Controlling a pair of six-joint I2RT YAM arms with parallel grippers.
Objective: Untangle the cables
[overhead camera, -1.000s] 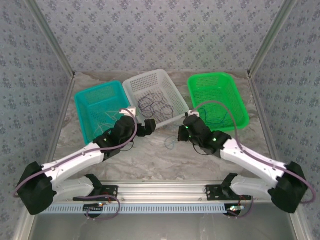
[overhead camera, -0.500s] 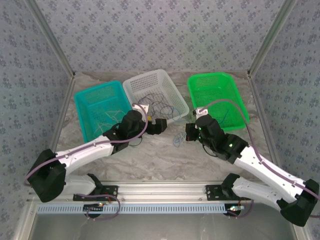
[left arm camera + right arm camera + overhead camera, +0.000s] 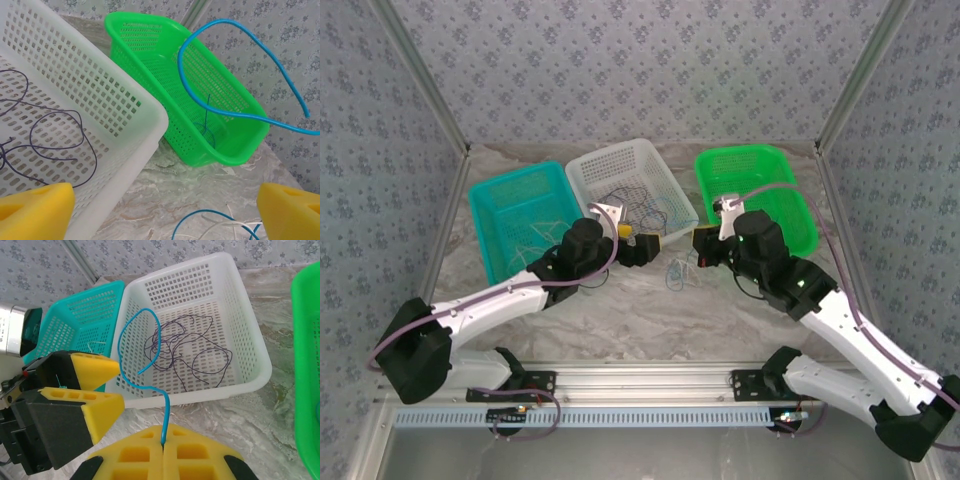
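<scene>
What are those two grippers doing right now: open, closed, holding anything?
Left gripper: open, holding nothing.
Right gripper: closed, pinching a blue cable.

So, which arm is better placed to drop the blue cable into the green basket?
Right. The right jaws grip the blue cable beside the green basket; the left jaws are open and empty.

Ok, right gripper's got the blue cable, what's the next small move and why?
Probably draw the right gripper up toward the green basket: it is shut on the blue cable, that basket already holds a blue strand, and blue and pale strands lie together on the table by the open left gripper.
</scene>
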